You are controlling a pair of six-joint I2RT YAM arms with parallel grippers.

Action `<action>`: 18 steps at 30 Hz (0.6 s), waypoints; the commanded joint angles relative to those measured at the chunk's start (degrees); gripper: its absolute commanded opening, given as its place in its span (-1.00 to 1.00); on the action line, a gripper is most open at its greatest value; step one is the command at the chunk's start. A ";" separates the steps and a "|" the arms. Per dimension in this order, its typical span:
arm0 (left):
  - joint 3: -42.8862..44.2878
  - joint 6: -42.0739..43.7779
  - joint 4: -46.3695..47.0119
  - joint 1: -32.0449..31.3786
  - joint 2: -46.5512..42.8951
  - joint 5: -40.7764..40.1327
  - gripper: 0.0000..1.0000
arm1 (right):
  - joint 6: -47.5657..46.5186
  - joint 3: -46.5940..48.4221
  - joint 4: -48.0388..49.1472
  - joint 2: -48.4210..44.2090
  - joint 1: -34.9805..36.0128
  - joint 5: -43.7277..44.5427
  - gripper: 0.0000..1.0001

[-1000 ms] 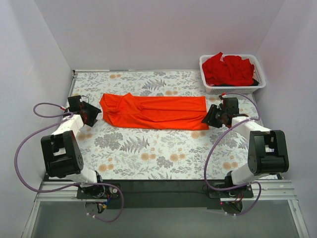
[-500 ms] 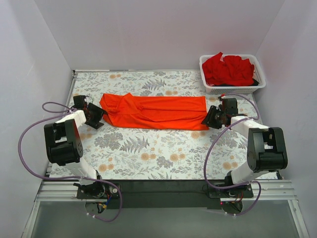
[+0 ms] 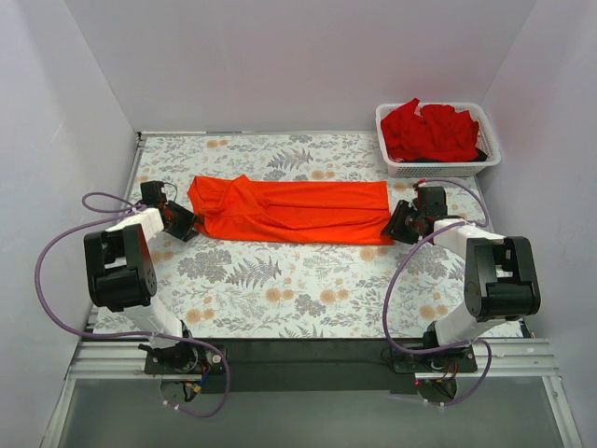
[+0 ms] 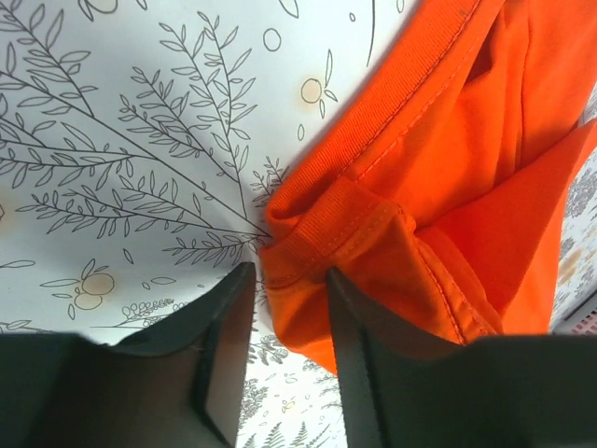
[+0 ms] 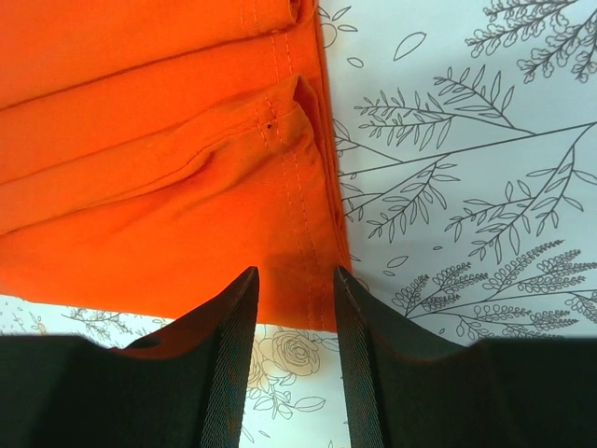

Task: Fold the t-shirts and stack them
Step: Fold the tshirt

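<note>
Quick status on the fold job. The bright orange-red short-sleeved cloth t-shirt [image 3: 289, 210] is lying across the middle of the floral-print table [image 3: 280, 289]. It's already folded lengthwise into one long narrow strip, collar end twd the left arm, hem end twd the right. So imo the first fold is done, but the crosswise folds aren't, and nothing's stacked yet.

The left gripper [image 3: 189, 224] is down at the collar end. Its jaws are partway apart w/ the bunched ribbed collar sitting right between them. Can't tell from the wrist cam if it's actually pinching the cloth or just straddling it.

The right gripper [image 3: 392, 229] is at the hem corner. Its jaws have a clear gap, w/ the stitched hem edge lying flat in that gap, so it looks like it's holding nothing atm.

Lots left tbh. The deeper red crumpled cloth shirts [image 3: 429, 131] are all piled in the white plastic mesh basket [image 3: 438, 170] at the far right corner, well apart from the orange one. Those need unloading, folding and stacking. I'd guess we're early on.
</note>
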 commanded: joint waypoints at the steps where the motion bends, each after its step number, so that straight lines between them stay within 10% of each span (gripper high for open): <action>1: -1.07 1.37 -0.46 -0.19 -1.28 -1.05 -0.33 | 0.48 -1.38 1.25 0.79 -0.34 1.78 -0.11; 9: -3.44 1.90 -0.11 -0.02 -2.07 -2.72 -1.00 | 0.74 -3.75 0.98 3.25 -1.04 3.18 -0.50; 13: -5.02 0.94 -0.28 0.86 -4.96 -2.89 -1.00 | 1.53 -4.63 0.63 3.96 -2.62 2.83 -0.97; 18: -5.90 -0.21 -1.95 4.54 -9.79 -2.72 -1.00 | 1.88 -5.07 -0.42 2.56 -3.50 3.00 -0.97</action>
